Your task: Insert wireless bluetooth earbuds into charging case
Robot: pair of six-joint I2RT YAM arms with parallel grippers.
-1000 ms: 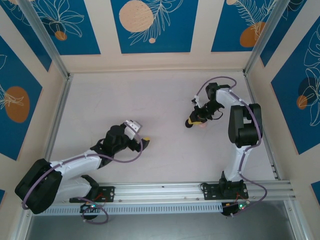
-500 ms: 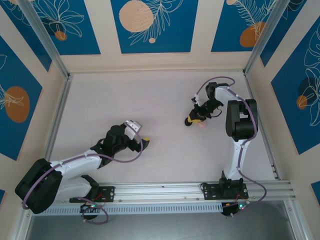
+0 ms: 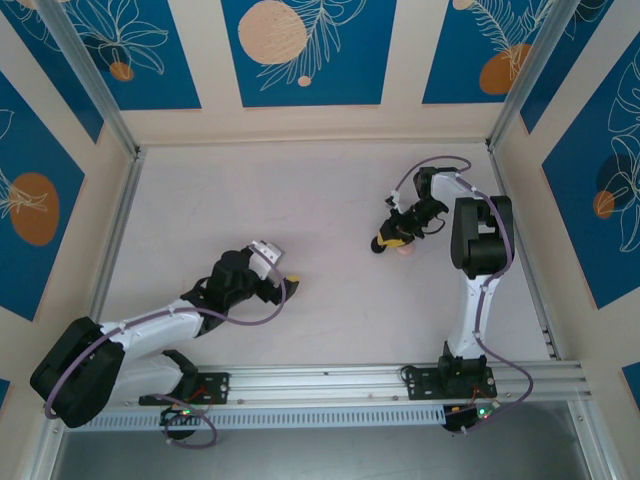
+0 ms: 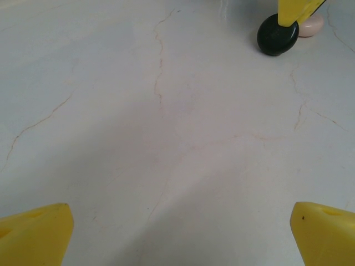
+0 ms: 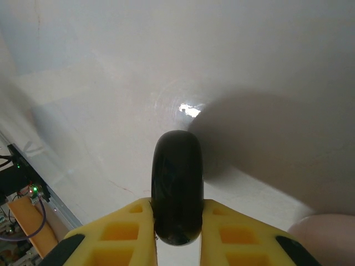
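A black round charging case [image 5: 177,183] stands on its edge on the table, with my right gripper [image 5: 177,235] shut on it, one yellow finger [image 5: 125,233] pressed against each flat side. From above, this case [image 3: 381,245] lies right of the table's middle, with the right gripper [image 3: 394,236] just behind it. Well to the left, my left gripper [image 3: 283,270] hovers low and open; its wide-apart fingertips [image 4: 39,233] frame bare table, and the black case [image 4: 278,34] sits far ahead of it. The earbuds are out of view.
A pale pink round case [image 3: 404,252] sits touching or nearly touching the black one on its right, and appears too in the wrist views [image 5: 324,238] [image 4: 310,25]. The white cracked-pattern tabletop [image 3: 250,200] is ringed by walls, with a metal rail [image 3: 350,380] at the near edge.
The right arm's elbow has swung slightly left and straightened up while its gripper stays at the black case. The left arm has not moved.
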